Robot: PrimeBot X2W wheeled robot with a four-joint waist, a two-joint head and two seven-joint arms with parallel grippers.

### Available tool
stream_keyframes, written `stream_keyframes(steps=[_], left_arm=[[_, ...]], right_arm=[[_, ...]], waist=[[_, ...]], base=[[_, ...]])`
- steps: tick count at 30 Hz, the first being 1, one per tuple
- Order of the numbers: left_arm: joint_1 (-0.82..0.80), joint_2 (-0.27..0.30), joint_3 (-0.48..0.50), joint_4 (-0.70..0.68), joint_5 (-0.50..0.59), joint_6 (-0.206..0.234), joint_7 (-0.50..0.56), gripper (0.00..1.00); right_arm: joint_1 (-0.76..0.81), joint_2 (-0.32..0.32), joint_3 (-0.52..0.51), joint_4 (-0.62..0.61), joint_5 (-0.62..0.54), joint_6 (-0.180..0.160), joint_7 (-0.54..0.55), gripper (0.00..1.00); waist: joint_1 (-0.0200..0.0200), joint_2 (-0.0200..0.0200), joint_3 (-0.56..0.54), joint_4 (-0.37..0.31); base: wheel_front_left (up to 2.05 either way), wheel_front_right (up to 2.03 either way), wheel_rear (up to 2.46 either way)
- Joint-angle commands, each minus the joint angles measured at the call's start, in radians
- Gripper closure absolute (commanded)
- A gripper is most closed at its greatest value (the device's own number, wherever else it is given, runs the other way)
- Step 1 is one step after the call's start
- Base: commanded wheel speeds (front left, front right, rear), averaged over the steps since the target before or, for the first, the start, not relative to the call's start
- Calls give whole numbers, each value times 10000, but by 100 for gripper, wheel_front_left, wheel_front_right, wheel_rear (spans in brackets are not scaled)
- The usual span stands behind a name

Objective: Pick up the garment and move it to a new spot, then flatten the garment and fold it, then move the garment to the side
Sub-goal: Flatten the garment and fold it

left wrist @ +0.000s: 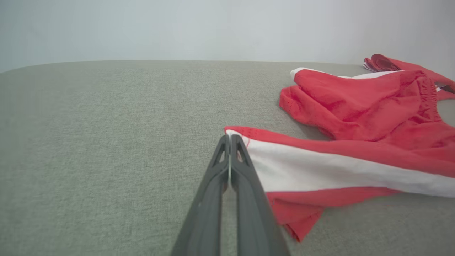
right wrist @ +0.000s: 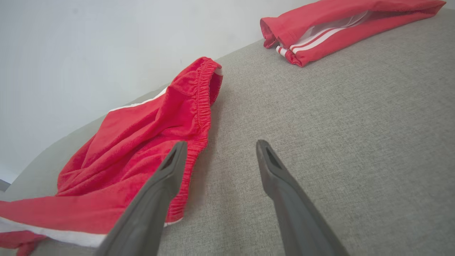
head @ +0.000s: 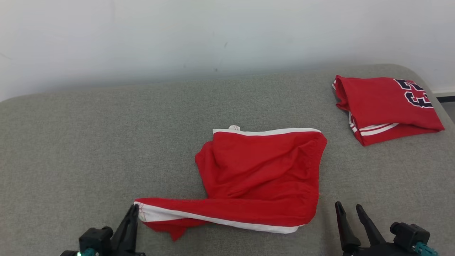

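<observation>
At the near left corner of the red shorts [head: 263, 170], your left gripper [head: 134, 209] has its jaws closed on the hem corner [left wrist: 234, 134], right where the white stripe [left wrist: 320, 167] ends. That pinch gives you one fixed end of the leg to draw straight.

Just off the shorts' near right corner, your right gripper [head: 348, 205] sits with its jaws spread wide and nothing between them. It is lined up beside the elastic waistband [right wrist: 202, 106], which looks like the matching hold for stretching the cloth flat. From the wrist view you cannot tell whether one finger brushes the waistband.

Between the two grippers the shorts lie rumpled on the grey upholstered surface [head: 89, 142]. One leg runs long and narrow towards the left gripper, and the rest is bunched and creased on the far side, with a white edge along its far border. You are probably at the flattening step, with no fold made yet.

Beyond the shorts and to their right, well apart, a folded red jersey [head: 384, 106] with dark numerals lies near the surface's far corner. That leaves the ground around the shorts free for spreading. Behind the shorts stands a pale wall [head: 177, 35].
</observation>
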Motion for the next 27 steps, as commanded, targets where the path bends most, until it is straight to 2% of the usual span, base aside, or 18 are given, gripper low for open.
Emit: stream_keyframes(steps=[1, 10, 18, 19, 20, 27], left_arm=[[-40, 43, 104, 36, -32, 18, -29, 100], [430, -105, 397, 453, 127, 17, -29, 100], [879, -412, 375, 214, 200, 17, -29, 100], [920, -418, 415, 140, 229, 17, -29, 62], [990, -439, 452, 84, 252, 17, -29, 0], [1904, -539, 714, -338, 345, 17, -28, 0]], right_arm=[[-6, -6, 61, 13, 46, -25, -35, 0], [62, -103, 624, 234, 307, -25, 119, 0], [437, -845, 1770, -8, 604, -25, 505, 0], [496, -933, 1818, -57, 658, -25, 466, 0], [565, -1024, 1891, -100, 676, -25, 419, 0], [991, -1603, 2400, -338, 323, -25, 110, 0]], waist=[[0, 0, -4, 29], [0, 0, -104, 182], [0, 0, -295, 315], [0, 0, -301, 331], [0, 0, -312, 345], [0, 0, -344, 445]], base=[[0, 0, 0], [0, 0, 0], [0, 0, 0], [0, 0, 0], [0, 0, 0], [0, 0, 0]])
